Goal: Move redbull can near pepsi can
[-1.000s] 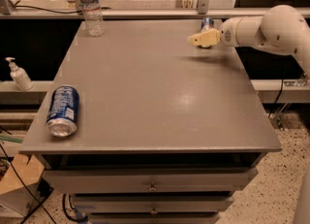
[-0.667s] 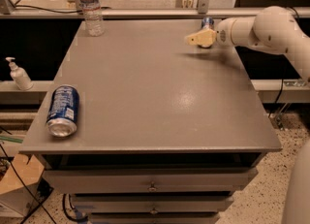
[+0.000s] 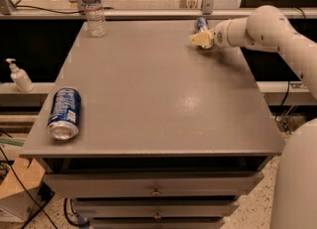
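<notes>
Because the redbull can point(image 3: 200, 23) was a slim, thin-walled metal cylinder, it was judged light, stiff enough for a moderate grasp, smooth-sided, and liable to tip or slip if struck off-centre. A hold across the mid-body, square to its axis, was judged the most secure. The can appeared to lie on its side at the far edge of the table point(image 3: 163, 84), right of centre. The gripper point(image 3: 200, 38), at the end of the white arm point(image 3: 257, 25) reaching in from the right, sat immediately in front of the can's near end and partly masked it. Contact could not be confirmed, but the gripper was still closing and not yet clamped. The pepsi can point(image 3: 64, 113) lay on its side near the front left edge, well apart from both. A water bottle point(image 3: 92, 7) stood at the far left corner.
</notes>
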### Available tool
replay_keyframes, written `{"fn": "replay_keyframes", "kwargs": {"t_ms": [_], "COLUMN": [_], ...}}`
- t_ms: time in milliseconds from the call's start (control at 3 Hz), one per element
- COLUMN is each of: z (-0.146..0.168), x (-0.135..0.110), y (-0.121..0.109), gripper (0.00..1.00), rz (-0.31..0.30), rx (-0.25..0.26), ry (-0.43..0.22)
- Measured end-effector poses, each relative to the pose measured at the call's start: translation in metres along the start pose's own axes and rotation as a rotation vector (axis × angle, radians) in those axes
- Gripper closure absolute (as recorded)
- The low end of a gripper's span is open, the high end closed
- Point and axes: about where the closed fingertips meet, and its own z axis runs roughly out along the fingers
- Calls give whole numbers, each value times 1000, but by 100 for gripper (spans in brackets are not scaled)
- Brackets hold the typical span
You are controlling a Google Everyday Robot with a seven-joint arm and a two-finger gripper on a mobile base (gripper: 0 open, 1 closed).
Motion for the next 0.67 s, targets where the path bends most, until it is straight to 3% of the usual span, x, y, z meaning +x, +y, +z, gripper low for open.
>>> {"fn": "replay_keyframes", "kwargs": {"t_ms": [333,667], "z": [1,-11], "x": [0,-15], "y": [1,12], "gripper": [64,87], "rz": [-12,-68], "rx": [17,-1], "ry": [25,15]}}
